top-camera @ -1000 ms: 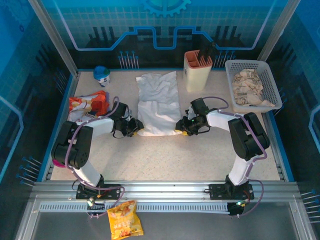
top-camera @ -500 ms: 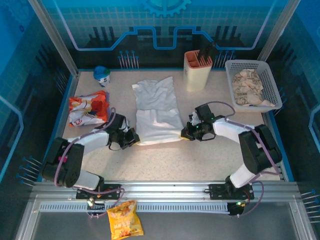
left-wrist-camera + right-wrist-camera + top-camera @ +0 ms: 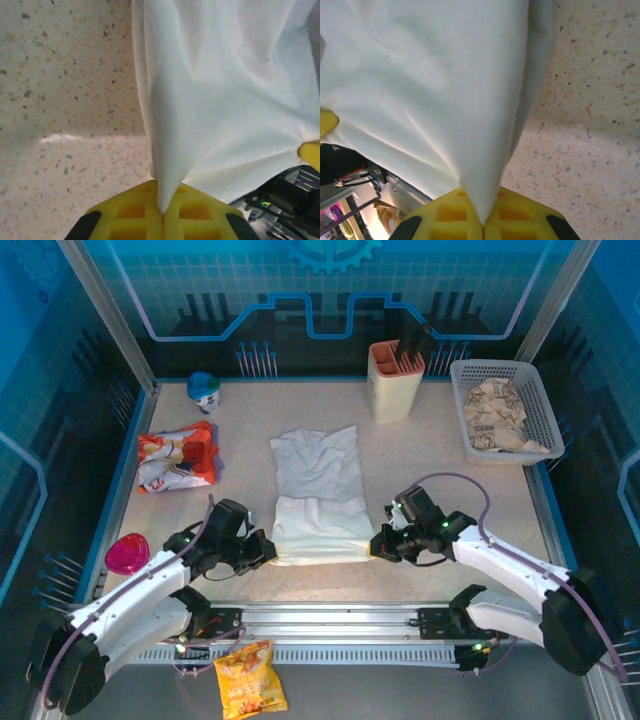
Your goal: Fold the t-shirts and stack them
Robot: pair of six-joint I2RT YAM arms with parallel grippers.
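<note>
A white t-shirt (image 3: pixel 318 498) lies stretched along the middle of the table, its near edge lifted. My left gripper (image 3: pixel 268 550) is shut on the shirt's near left corner. My right gripper (image 3: pixel 378 545) is shut on the near right corner. In the left wrist view the white fabric (image 3: pixel 220 95) runs down into the closed yellow jaws (image 3: pixel 162 210). The right wrist view has the cloth (image 3: pixel 435 90) pinched the same way between yellow jaws (image 3: pixel 483 217). The hem is pulled taut between the two grippers.
A white basket (image 3: pixel 545 410) with crumpled cloth stands at the back right, a tan holder (image 3: pixel 396 380) beside it. An orange snack bag (image 3: pixel 178 455) and a blue-capped item (image 3: pixel 205 390) sit at the left, a pink bowl (image 3: pixel 126 553) near the left edge.
Both grippers have closed on the shirt's near corners and drawn them toward the near edge. The shirt has slid nearer and stretched out.
</note>
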